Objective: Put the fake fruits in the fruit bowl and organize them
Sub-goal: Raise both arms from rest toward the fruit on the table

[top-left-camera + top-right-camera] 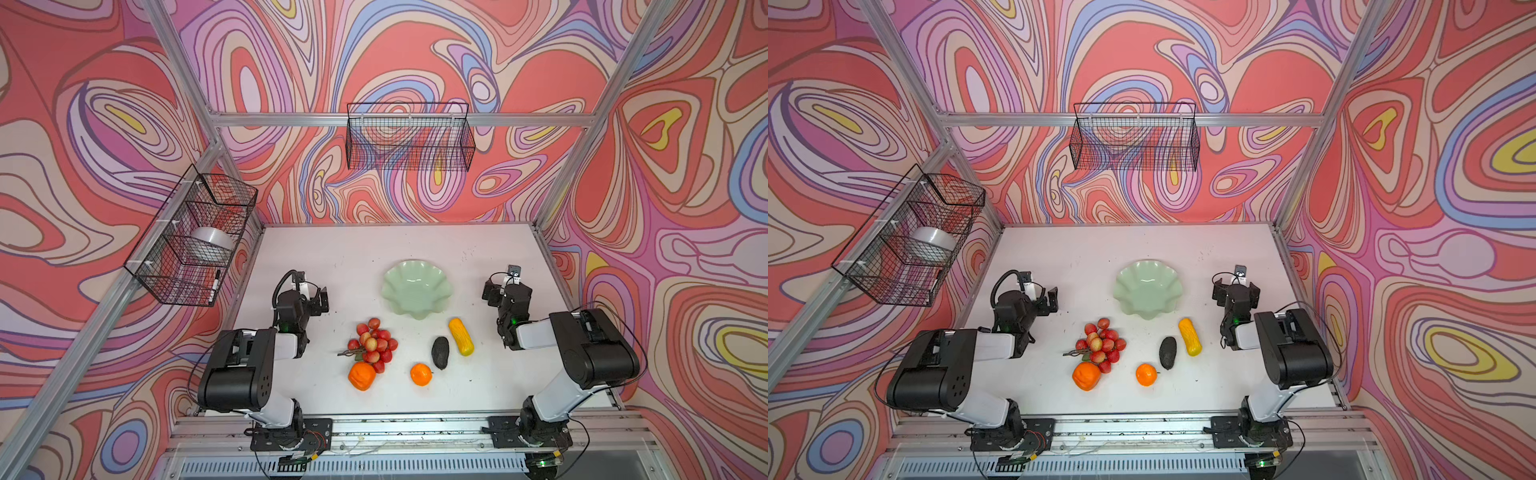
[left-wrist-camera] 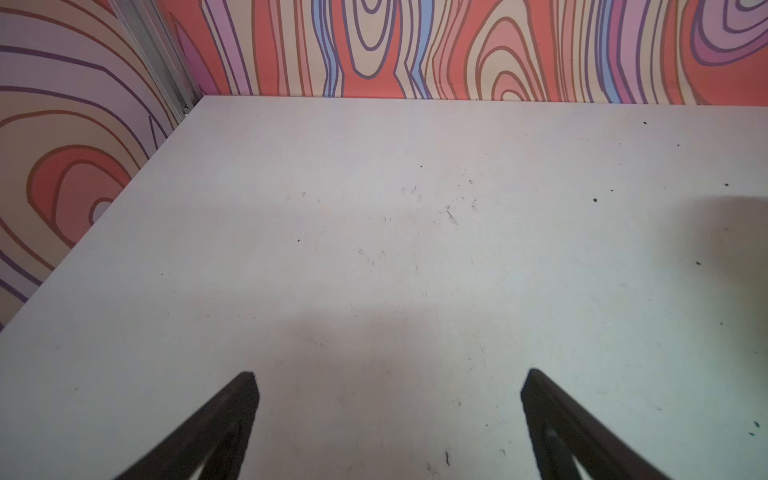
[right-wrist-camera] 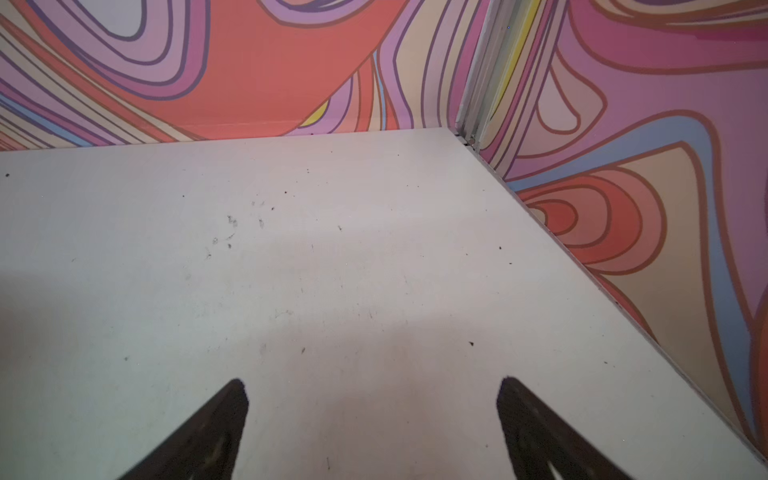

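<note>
**A:** Where are we w/ the fruit job?

**B:** Step one, I'd say. Nothing's in the fruit bowl (image 1: 417, 291) yet. It sits empty mid-table, toward the back, in both top views.

**A:** Hands?

**B:** The left gripper (image 2: 388, 380) is spread wide w/ nothing between the jaws, only bare table (image 2: 374, 249) below. The right gripper (image 3: 374, 386) is the same: wide apart, empty. Each hangs at its own side of the table, roughly level w/ the bowl and well apart from any fruit.

**A:** And the fruit?

**B:** All five are on the table, on the robot's side of the bowl. The grapes (image 1: 374, 345) lie left of centre, and the lumpy orange fruit (image 1: 362, 375) is right against their near edge (touching, as far as I can tell). The small round orange (image 1: 421, 374) is nearer the middle, w/ the avocado (image 1: 440, 353) just beside it. The yellow ribbed fruit (image 1: 461, 336) is next to the avocado and nearest the bowl's rim.

**A:** So next?

**B:** Prob. a first pick. The right arm is closest to the yellow one and the avocado, the left to the grapes. Either arm must swing inward, drop over its fruit and set the jaws across the short axis before closing. The grapes look awkward, so I'd guess grab the cluster's bulk.
</note>
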Available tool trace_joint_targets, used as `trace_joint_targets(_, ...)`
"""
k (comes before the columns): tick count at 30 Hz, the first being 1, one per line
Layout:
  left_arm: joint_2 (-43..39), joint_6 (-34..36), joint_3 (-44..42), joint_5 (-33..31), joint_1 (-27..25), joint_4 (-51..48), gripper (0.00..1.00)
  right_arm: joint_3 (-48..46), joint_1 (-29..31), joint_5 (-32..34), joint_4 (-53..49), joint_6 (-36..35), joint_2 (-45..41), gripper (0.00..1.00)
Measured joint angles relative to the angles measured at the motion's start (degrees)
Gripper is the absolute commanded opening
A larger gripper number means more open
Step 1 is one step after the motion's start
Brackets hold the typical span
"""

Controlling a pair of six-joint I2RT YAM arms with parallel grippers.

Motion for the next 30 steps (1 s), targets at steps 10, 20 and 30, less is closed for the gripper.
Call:
trace_joint_targets(10, 0.00, 0.00, 0.00, 0.24, 0.00, -0.02, 1.00, -2.32, -0.42, -0.68, 7.13, 0.61, -0.24, 0.99)
trace_joint_targets(20, 0.00, -0.09, -0.02, 2.91, 1.42, 0.11, 0.99, -10.60, -0.42, -2.19, 21.62, 0.42, 0.24, 0.99)
trace_joint_targets(30, 0.00, -0.48, -1.55, 8.09, 3.65, 1.95, 1.00, -9.11, -0.42, -2.29, 23.12, 0.35, 2.54, 0.98)
